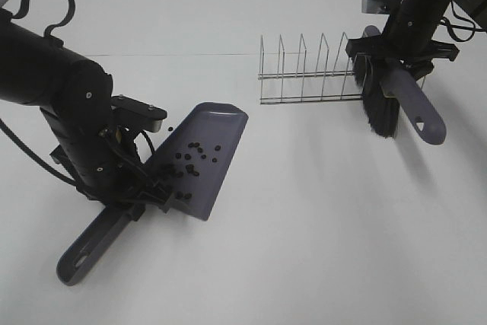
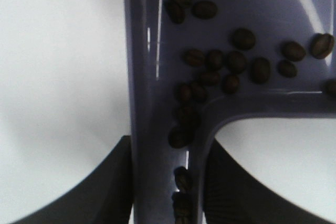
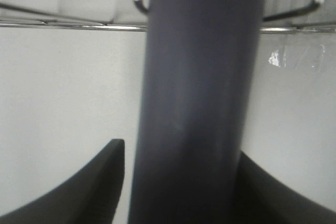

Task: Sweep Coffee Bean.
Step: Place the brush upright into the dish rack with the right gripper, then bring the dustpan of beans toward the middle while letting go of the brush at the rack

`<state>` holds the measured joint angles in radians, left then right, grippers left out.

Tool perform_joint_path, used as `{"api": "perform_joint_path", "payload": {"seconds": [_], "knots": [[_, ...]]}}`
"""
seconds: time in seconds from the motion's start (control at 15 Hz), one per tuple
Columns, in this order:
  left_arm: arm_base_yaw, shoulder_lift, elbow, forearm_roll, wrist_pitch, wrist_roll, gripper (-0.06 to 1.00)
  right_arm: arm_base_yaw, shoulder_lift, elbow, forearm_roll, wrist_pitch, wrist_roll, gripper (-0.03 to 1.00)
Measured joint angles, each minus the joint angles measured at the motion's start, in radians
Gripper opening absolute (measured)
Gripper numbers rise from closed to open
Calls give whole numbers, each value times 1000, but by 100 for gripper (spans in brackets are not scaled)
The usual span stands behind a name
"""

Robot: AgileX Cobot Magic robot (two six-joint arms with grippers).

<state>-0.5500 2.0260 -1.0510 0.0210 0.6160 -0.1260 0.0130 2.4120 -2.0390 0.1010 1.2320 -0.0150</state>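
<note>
The grey-purple dustpan [image 1: 205,150] lies tilted at the left, with several dark coffee beans [image 1: 194,159] in its tray. My left gripper [image 1: 148,188] is shut on the dustpan's handle where it meets the tray. The left wrist view shows beans [image 2: 220,61] in the pan [image 2: 144,77] and some down in the handle channel between my fingers [image 2: 113,182]. My right gripper [image 1: 396,62] is opening around the handle of the brush [image 1: 384,104], held above the table at the right end of the rack, bristles down. The right wrist view shows the brush handle [image 3: 199,103] filling the gap.
A wire dish rack [image 1: 308,74] stands at the back centre, right next to the brush; its wires [image 3: 68,23] show in the right wrist view. One stray bean [image 1: 170,129] lies on the white table [image 1: 319,218] beside the pan's left wall.
</note>
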Motion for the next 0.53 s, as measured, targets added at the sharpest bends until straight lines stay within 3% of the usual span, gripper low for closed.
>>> {"api": "perform_joint_path", "payload": {"seconds": [0.07,0.13,0.53], "knots": [[0,0,0,-14,2,0,31,1,-3,-1,3,-1,0,56],[0,0,0,-21,3,0,31,1,-3,-10,3,-1,0,58],[24,0,0,-43,18,-143,31,2,-117,-32,29,-11,0,60]]}}
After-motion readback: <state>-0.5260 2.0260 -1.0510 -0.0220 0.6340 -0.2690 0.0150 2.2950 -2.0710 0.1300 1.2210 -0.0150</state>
